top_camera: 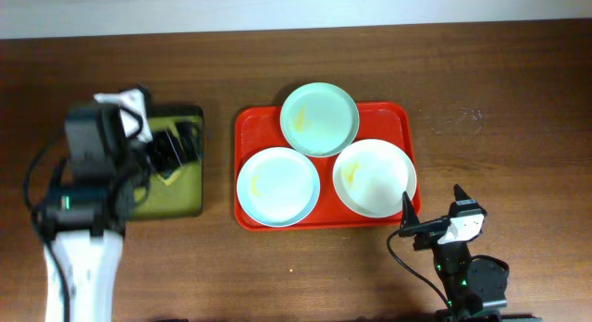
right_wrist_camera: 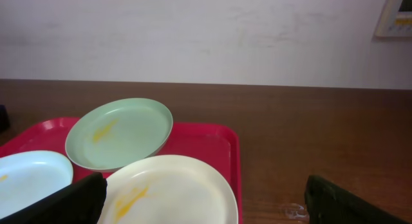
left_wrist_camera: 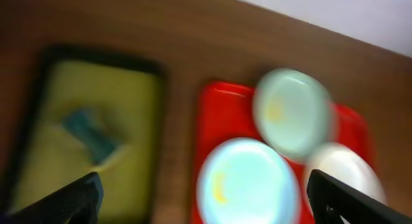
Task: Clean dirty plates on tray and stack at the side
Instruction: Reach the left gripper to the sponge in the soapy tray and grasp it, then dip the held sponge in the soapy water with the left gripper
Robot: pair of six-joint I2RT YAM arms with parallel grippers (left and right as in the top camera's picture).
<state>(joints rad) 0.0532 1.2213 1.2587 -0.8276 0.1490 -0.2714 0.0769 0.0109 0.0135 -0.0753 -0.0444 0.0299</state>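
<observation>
- Early going, by my read: no plate is stacked on the desk (top_camera: 499, 100), and all three sit on the red tray (top_camera: 248, 118)
- Mint green plate (top_camera: 319, 118) at 12 o'clock overhanging the far rim, blue-white plate (top_camera: 277, 185) at 8 o'clock, white plate (top_camera: 374, 178) at 4 o'clock
- Each shows a yellow smear on its left part, so every wipe looks left to do
- Left pincer (top_camera: 171, 148) hovers over the olive-green tray (top_camera: 180, 200), at 9 o'clock from the red one, fingers spread wide and holding nothing
- Right pincer (top_camera: 413, 222) waits at 5 o'clock off the tray's corner, also spread, nothing between its fingers
</observation>
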